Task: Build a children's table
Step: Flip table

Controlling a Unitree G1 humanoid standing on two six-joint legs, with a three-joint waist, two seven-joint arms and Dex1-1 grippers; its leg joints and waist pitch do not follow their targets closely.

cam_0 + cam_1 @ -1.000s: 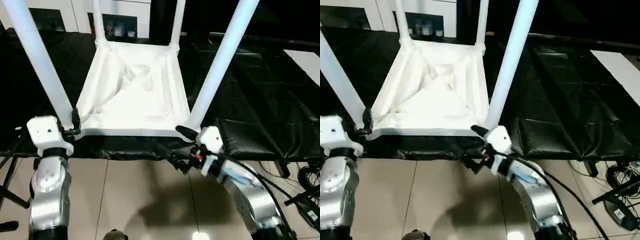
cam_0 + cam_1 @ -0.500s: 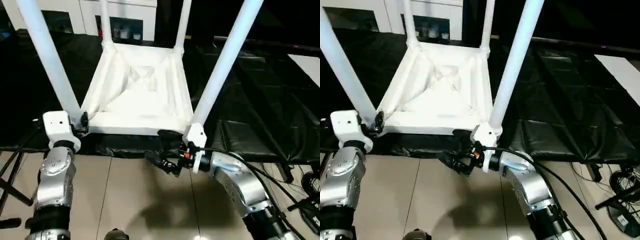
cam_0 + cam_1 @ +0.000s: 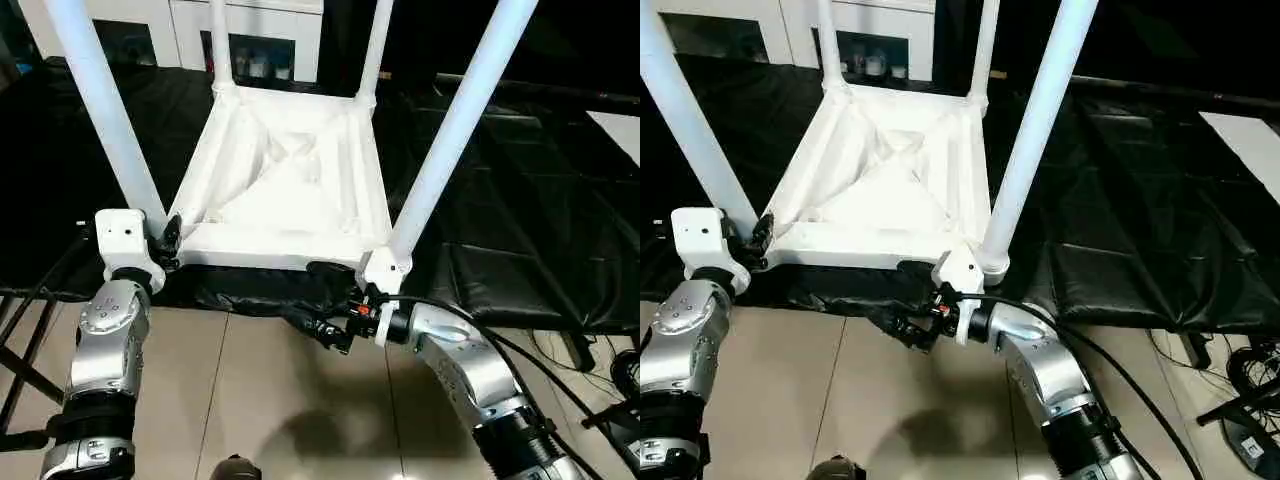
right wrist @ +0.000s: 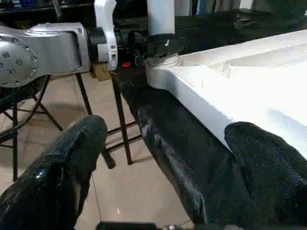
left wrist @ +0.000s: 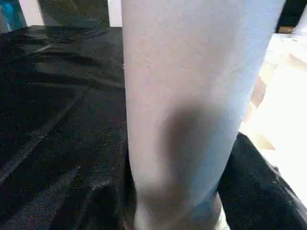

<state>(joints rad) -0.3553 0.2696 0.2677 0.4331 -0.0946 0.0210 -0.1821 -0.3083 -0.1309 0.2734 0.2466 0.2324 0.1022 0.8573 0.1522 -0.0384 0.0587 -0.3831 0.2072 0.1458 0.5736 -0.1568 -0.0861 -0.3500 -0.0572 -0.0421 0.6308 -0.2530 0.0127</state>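
The children's table (image 3: 285, 180) is upside down on my bench (image 3: 520, 210), near the front edge, all four legs socketed and sticking up. My left hand (image 3: 168, 238) is at the base of the near-left leg (image 3: 105, 105); can't tell if it's gripping. My right hand (image 3: 325, 325) hangs wide open, holding nothing, below the near-right corner. Guessing next is flipping it upright. Black cloth on the bench, tiled floor (image 3: 270, 400), white cabinets (image 3: 180, 20) behind.

Right tool (image 4: 158, 182) spread wide, two black fingers (image 4: 62, 167) well apart. Between them, ahead: black-covered bench (image 4: 168, 139) edge carrying the white table top (image 4: 249, 91), ribbed underside up. Beyond, the left tool (image 4: 160, 45) sits at the base of a white leg (image 4: 160, 17) standing in the corner socket. Tiled floor (image 4: 129, 191) and black stand legs beside the bench
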